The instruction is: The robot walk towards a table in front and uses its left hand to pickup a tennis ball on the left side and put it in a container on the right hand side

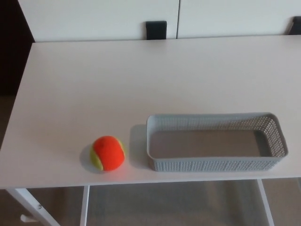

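An orange and yellow-green tennis ball (pixel 108 153) rests on the white table (pixel 141 80), near its front edge and left of centre. To the ball's right stands a long grey mesh container (pixel 216 162), with nothing inside it that I can see. A small gap separates the ball from the container's left end. Neither of my hands nor any part of my arms shows in the head view.
The table's front edge runs just below the ball and container, with white legs (pixel 28 207) beneath. Behind the table is a white wall panel with two dark fittings (pixel 156 29). A dark area lies past the table's left edge.
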Robot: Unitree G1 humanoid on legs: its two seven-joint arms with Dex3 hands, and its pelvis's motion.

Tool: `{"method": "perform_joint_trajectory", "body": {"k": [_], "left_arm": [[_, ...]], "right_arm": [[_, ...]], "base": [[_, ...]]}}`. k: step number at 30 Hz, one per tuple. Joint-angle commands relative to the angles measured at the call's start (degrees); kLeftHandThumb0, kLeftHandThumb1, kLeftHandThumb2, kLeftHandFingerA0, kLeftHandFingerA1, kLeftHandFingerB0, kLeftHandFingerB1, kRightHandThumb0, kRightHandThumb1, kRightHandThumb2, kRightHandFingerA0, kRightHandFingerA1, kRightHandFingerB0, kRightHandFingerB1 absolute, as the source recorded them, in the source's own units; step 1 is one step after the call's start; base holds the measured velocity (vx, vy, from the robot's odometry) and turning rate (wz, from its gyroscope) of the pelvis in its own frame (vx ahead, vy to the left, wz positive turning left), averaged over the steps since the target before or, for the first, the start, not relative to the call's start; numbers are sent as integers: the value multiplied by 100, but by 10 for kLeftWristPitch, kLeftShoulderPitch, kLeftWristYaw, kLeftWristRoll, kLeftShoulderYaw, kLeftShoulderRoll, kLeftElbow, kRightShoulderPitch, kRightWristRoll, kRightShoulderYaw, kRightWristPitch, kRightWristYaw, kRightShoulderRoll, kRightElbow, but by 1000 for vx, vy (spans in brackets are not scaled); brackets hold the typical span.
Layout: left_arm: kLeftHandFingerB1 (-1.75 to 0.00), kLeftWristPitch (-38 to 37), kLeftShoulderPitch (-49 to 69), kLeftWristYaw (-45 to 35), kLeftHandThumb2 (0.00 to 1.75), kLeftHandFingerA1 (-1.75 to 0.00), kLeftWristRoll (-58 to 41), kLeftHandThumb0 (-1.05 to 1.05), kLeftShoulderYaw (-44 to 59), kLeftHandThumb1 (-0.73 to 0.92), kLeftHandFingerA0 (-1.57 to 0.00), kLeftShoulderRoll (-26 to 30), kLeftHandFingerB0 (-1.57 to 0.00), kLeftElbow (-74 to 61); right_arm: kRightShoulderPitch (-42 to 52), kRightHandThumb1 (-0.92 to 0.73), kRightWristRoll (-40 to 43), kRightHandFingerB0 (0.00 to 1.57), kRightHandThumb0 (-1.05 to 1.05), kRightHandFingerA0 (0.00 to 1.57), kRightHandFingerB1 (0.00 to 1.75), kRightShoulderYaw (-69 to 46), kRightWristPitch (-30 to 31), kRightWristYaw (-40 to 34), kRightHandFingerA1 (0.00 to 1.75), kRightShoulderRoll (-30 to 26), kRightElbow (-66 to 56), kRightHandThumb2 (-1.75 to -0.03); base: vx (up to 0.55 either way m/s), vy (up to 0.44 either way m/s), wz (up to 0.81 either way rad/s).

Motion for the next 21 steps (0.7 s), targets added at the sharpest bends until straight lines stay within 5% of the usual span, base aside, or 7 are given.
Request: {"method": "perform_joint_trajectory", "body": {"k": [1, 8, 16, 17, 18, 20, 21], "left_arm": [[-28, 54, 49, 25, 60, -31, -67, -19, 63, 62, -21, -13, -15, -132], [-29, 190, 85, 47, 59, -31, -184, -20, 242, 56, -22, 51, -18, -420], [-27, 258, 30, 74, 54, -34, -200, -20, 264, 48, -21, 119, -15, -755], [-48, 268, -3, 68, 88, -50, -162, -18, 237, 39, -2, 137, 0, -784], [-48, 278, -31, 59, 88, -50, -127, -18, 208, 39, -2, 153, 0, -805], [-48, 289, -53, 51, 87, -49, -114, -16, 185, 38, -2, 159, 0, -813], [-23, 298, -73, 39, 54, -35, -108, -18, 166, 42, -14, 171, -8, -816]], "right_arm": [[11, -51, 8, 49, -42, 57, 41, -4, 11, -2, 49, -5, -18, -55], [6, -51, 1, 48, -41, 55, 41, -3, 22, 3, 48, -18, -33, -55], [-9, -49, 2, 50, -42, 57, 42, -4, 18, 1, 49, -14, -44, -55], [-8, -50, -3, 49, -42, 56, 41, -2, 17, -5, 48, -15, -46, -55], [-8, -50, -7, 49, -42, 56, 41, 0, 15, -10, 48, -16, -45, -55], [-6, -50, -6, 48, -42, 55, 41, -1, 17, -8, 48, -17, -47, -55], [-5, -50, -4, 49, -42, 55, 41, -2, 20, -7, 48, -16, -49, -55]], "base": [[0, 0, 0], [0, 0, 0], [0, 0, 0], [0, 0, 0], [0, 0, 0], [0, 0, 0], [0, 0, 0]]}}
